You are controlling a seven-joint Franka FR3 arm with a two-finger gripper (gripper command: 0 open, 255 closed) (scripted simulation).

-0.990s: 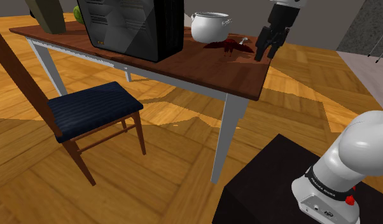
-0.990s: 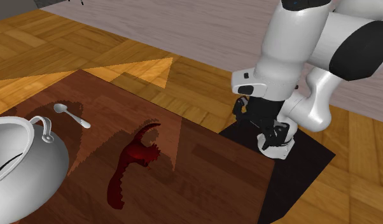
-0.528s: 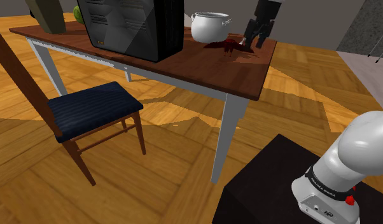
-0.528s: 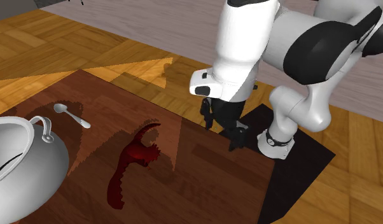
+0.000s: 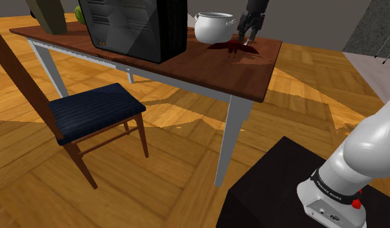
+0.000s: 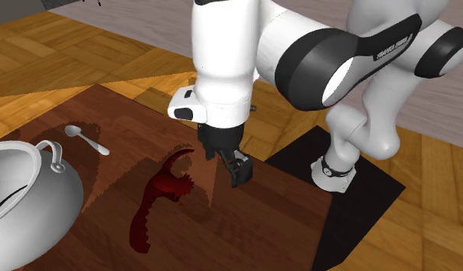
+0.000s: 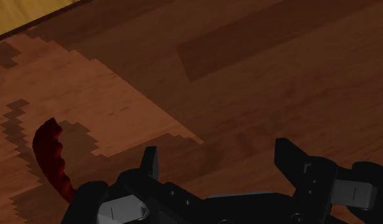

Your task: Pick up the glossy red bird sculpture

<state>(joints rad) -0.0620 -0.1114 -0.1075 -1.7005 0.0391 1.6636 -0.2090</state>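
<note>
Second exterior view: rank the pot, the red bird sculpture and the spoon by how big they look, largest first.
1. pot: largest even though the picture's edge cuts it off; it may also sit nearer the camera.
2. red bird sculpture
3. spoon: clearly the smallest.

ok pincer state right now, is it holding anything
Pincer: open, holding nothing. The bird lies beside it, not in its grasp.
</note>
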